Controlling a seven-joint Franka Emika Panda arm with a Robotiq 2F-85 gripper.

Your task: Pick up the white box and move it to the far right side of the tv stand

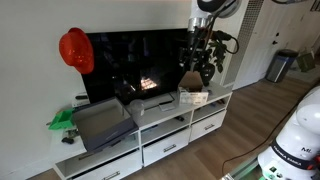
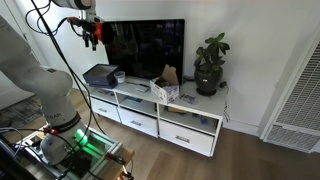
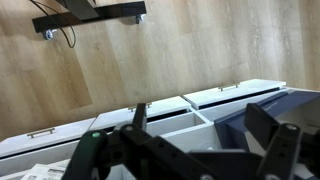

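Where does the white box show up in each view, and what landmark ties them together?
Exterior view: the white box lies on the tv stand, near its right end.
Exterior view: the white box, mid-picture, below the TV.
Wrist view: cannot tell; a pale printed patch at lower left might be it.
Shared landmark: the tv stand's white drawers.

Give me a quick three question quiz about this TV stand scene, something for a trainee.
1. True or false: the gripper is holding the white box.
2. Which object on the tv stand stands nearest the white box? A) potted plant B) kettle C) table lamp
3. Fill in: in the wrist view, the gripper's jaws stand ____.
Key: 1 false; 2 A; 3 open.
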